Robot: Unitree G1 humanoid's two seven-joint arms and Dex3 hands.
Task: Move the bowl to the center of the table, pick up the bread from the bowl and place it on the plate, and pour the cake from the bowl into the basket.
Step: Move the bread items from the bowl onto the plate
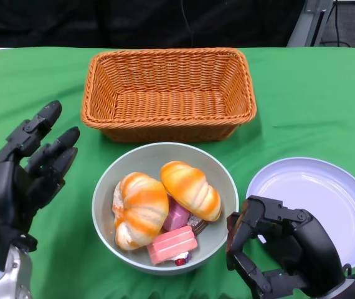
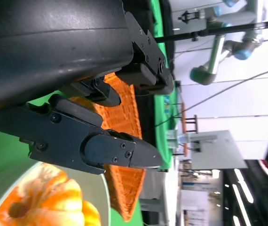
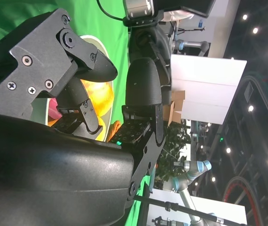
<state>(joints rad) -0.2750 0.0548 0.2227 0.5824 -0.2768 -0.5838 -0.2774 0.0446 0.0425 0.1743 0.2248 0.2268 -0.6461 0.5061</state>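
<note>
Grey bowl [image 1: 106, 187] holds two breads [image 1: 165, 196], two pink cakes [image 1: 174, 240].

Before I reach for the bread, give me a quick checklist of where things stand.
1. Bowl in front of the basket: ok.
2. Two bread rolls on top in the bowl, uncovered: ok.
3. Plate bare, ready for bread: ok.
4. Basket upright with nothing in it: ok.
5. Left robot hand open, holding nothing: ok.
6. Right robot hand at the bowl's rim, touching or apart: cannot tell.
</note>
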